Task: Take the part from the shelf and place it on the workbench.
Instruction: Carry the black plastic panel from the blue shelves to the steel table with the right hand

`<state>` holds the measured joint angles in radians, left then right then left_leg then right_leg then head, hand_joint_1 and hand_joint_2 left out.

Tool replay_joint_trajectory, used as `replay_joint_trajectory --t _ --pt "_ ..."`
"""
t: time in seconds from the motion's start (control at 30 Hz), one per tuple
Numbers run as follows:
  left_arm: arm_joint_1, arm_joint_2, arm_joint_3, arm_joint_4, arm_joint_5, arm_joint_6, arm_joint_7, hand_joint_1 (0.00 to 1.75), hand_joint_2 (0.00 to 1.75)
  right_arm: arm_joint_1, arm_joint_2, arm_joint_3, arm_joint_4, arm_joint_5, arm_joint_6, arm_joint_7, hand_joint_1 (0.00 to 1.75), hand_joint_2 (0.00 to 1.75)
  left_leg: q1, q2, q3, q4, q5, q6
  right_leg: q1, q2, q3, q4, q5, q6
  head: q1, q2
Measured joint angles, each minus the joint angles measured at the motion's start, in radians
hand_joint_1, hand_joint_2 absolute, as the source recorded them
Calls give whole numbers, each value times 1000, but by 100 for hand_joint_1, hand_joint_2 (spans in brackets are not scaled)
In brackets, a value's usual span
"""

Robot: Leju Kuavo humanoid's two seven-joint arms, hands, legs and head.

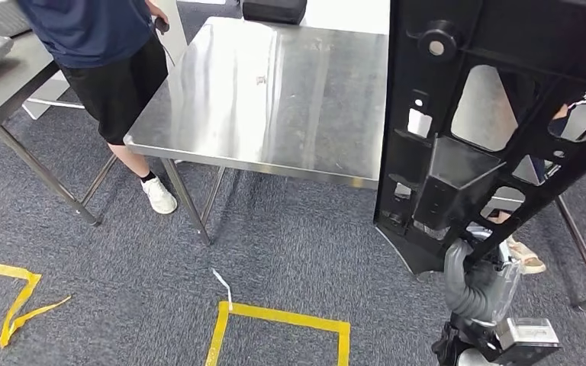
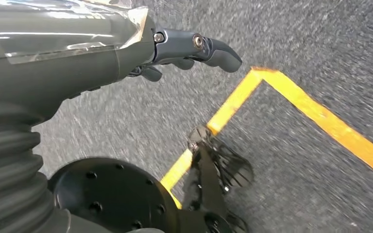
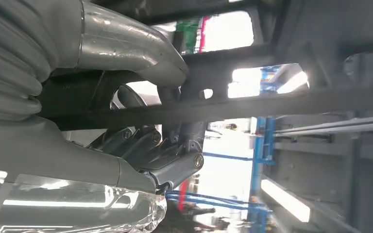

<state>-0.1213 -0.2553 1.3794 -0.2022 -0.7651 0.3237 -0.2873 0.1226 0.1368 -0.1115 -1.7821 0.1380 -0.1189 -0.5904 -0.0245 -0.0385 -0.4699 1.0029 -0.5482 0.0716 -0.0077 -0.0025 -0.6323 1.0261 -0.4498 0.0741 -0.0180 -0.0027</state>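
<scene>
The right hand [image 3: 141, 145] is wrapped tight around a bar of the big black part [image 1: 488, 122]. In the right wrist view its fingers [image 3: 175, 165] curl over the bar and the thumb [image 3: 126, 43] presses from the other side. In the head view the right hand [image 1: 479, 286] holds the part from below, and the part stands upright in the air, in front of the right end of the shiny metal desk [image 1: 275, 91]. The part is not on the desk.

The left hand [image 2: 175, 51] holds nothing. Its fingers [image 2: 218, 48] are stretched out and a little bent, above the grey carpet [image 2: 126, 116]. Yellow tape [image 2: 315, 114] makes a corner on the carpet just below it.

The head view shows the yellow tape [image 1: 282, 316] on the floor near the desk's front edge. A person in a dark shirt [image 1: 99, 30] and white shoe [image 1: 159, 195] stands at the desk's left edge.
</scene>
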Motion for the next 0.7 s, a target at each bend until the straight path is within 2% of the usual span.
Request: replay_joint_trajectory --t 0.03,0.1,0.17,0.23,0.27,0.3,0.33,0.37,0.4,0.43,0.47,0.5,0.53,0.6,0.63,0.67,0.7 --pt "-1 -1 0 0 1 0 0 0 175 -1 0 0 0 4 0 2 175 175 -1 1 9 4 -5 -4 2 1 11 -6 6 -17 0 0" --pt "-2 -3 0 0 2 0 -1 0 175 -4 -1 0 0 9 -1 3 175 175 0 7 12 35 -6 -11 -8 3 40 -17 9 -43 1 0" --pt "-5 -4 0 0 2 -1 -1 0 175 -7 -1 1 0 10 -2 4 175 175 5 16 -37 126 -14 -22 -19 1 71 -25 -1 -59 -2 0" --pt "-6 -4 0 0 1 -1 -1 0 175 -10 0 2 1 14 -4 6 175 175 18 23 -126 240 -56 -41 -25 0 90 -28 -18 -63 -5 0" --pt "-4 -4 0 0 1 -1 -1 0 175 -10 -1 3 1 17 -6 7 175 175 27 25 -164 271 -84 -51 -29 1 100 -28 -27 -59 -5 0" --pt "-3 -4 0 0 1 -1 -1 0 175 -9 -1 3 2 21 -8 8 175 175 36 28 -192 279 -104 -62 -35 2 111 -28 -38 -53 -4 0" --pt "-2 -4 0 0 0 1 -2 0 175 -8 -1 3 3 25 -11 10 175 175 46 31 -205 258 -101 -72 -43 3 125 -28 -50 -46 -5 0" --pt "-1 -3 0 0 0 5 -3 0 175 -6 -1 4 3 30 -14 12 175 175 55 35 -205 213 -72 -83 -52 4 139 -28 -62 -37 -5 0" --pt "-1 -4 0 0 -2 10 0 0 175 -5 -1 5 3 34 -17 14 175 175 66 41 -195 152 -16 -95 -57 4 152 -29 -75 -26 -5 0" --pt "-1 -4 0 1 -3 14 6 0 175 -4 -1 6 4 38 -20 17 175 175 72 52 -187 100 34 -103 -61 4 166 -29 -89 -15 -8 0" --pt "0 -3 -1 2 -4 15 13 0 175 -4 -2 8 4 42 -23 20 175 175 74 62 -179 65 72 -105 -61 3 178 -32 -102 -4 -12 0" --pt "0 -2 -1 2 -4 14 21 0 175 -4 -2 10 4 45 -24 23 175 175 73 69 -175 47 94 -101 -58 2 193 -37 -108 10 -13 0" --pt "0 0 -1 2 -4 11 27 0 175 -4 -2 12 5 48 -25 25 175 175 69 72 -174 47 91 -89 -57 1 207 -41 -109 22 -14 0" --pt "0 5 -1 1 -3 4 33 0 175 -4 -3 16 6 51 -26 30 175 175 62 59 -154 43 90 -62 -60 -3 222 -39 -100 42 -8 0" --pt "1 7 -1 1 -3 2 33 0 175 -4 -4 19 7 53 -26 31 175 175 60 54 -142 40 88 -50 -62 -3 210 -14 -97 45 -5 0" --pt "1 9 -1 0 -3 1 34 0 175 -4 -5 21 8 53 -26 32 175 175 57 50 -128 37 86 -40 -62 -4 181 35 -101 42 0 0" --pt "1 10 -2 0 -3 1 34 0 175 -4 -6 22 9 53 -26 32 175 175 53 46 -120 35 80 -31 -57 -3 135 103 -113 34 5 0"
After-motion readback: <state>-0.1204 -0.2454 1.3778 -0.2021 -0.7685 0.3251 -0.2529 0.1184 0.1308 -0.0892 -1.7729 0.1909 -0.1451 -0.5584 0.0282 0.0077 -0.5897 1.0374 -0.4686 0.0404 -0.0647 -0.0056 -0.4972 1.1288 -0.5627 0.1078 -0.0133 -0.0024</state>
